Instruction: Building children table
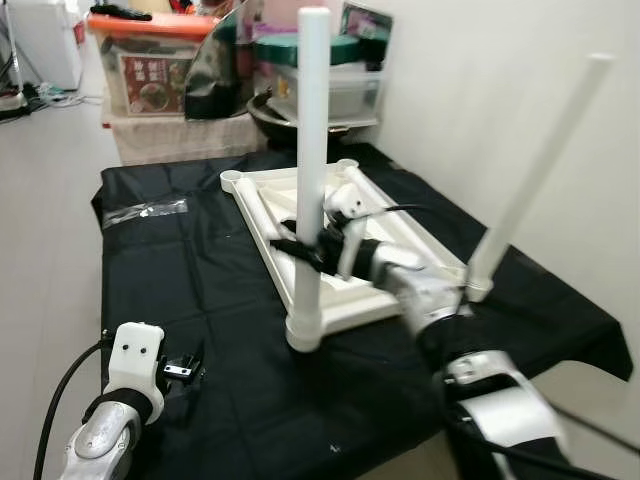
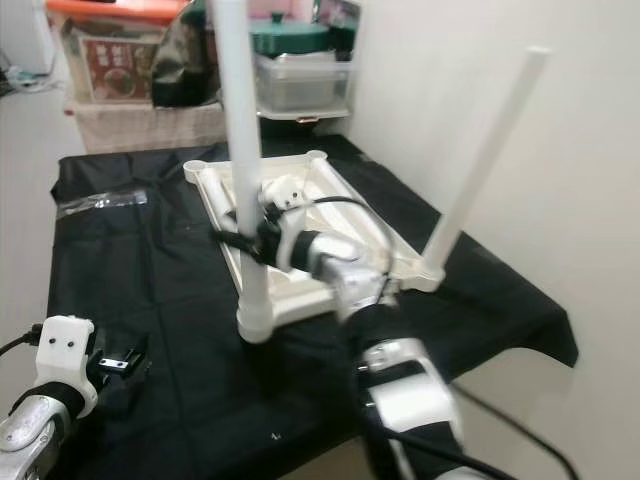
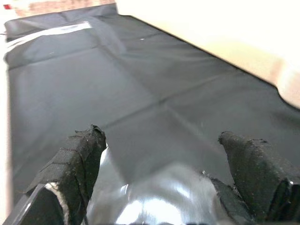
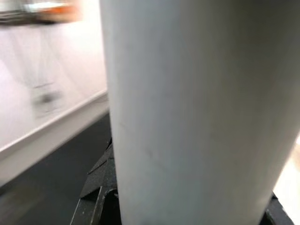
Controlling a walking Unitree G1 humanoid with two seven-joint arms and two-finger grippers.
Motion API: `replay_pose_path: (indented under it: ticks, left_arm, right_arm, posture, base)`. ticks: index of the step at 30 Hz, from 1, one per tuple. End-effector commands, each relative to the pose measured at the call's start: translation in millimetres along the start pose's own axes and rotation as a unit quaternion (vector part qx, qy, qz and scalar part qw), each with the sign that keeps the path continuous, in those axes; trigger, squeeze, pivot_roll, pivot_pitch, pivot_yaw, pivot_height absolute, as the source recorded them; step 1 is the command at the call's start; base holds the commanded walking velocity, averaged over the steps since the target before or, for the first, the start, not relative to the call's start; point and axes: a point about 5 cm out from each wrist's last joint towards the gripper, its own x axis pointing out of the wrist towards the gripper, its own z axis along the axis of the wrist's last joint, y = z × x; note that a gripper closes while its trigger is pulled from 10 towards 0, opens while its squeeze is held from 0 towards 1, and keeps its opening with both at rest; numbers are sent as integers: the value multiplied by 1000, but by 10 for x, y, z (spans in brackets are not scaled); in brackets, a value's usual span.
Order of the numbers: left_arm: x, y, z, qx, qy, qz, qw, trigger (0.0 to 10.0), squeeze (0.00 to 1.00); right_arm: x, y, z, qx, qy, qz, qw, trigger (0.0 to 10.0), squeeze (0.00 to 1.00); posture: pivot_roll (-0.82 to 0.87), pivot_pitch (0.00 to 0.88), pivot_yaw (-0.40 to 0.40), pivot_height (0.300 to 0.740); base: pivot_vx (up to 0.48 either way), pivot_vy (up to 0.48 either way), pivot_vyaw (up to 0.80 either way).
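Squeezing the near white leg (image 1: 311,150) on the upside-down tabletop (image 1: 345,300), right gripper (image 1: 308,250), left gripper (image 3: 164,154) spread apart, low over black cloth (image 1: 200,290).

Home storeroom: stacked storage bins (image 1: 150,60)

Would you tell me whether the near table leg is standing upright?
Upright: the leg rises straight from its corner socket on the tabletop, held by the right tool.

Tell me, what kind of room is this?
Probably a room in a home, used partly for storage: plastic bins and a pot are stacked by the wall, and a black cloth holds a half-built table.
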Motion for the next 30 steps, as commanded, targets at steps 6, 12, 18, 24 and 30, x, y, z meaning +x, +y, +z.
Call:
replay_pose_path:
  ticks: [6, 12, 18, 24, 30]
  left_arm:
    - [-53, 9, -37, -7, 6, 4, 1000, 10000, 0]
    - [-43, 32, -36, -4, 8, 3, 1000, 10000, 0]
    - [-6, 34, -8, -4, 3, 6, 1000, 10000, 0]
    - [15, 35, -6, -3, 1, 6, 1000, 10000, 0]
    - [44, 57, 11, 0, -1, 5, 1000, 10000, 0]
  right_arm:
    - [-443, -277, -824, 97, 158, -273, 944, 0, 0]
    - [-462, -121, -852, 127, 161, -294, 934, 0, 0]
    - [-453, -159, -745, 144, 129, -348, 917, 0, 0]
    - [-465, -71, -600, 138, 92, -342, 925, 0, 0]
    - [-472, -27, -561, 134, 96, -322, 932, 863, 0]
  posture:
    - [71, 0, -96, 740]
    - [59, 0, -80, 740]
    - [58, 0, -78, 740]
    - [52, 0, -67, 740]
    - [49, 0, -64, 740]
  base:
    - [0, 0, 0]
    - [0, 0, 0]
    - [0, 0, 0]
    - [0, 0, 0]
    - [0, 0, 0]
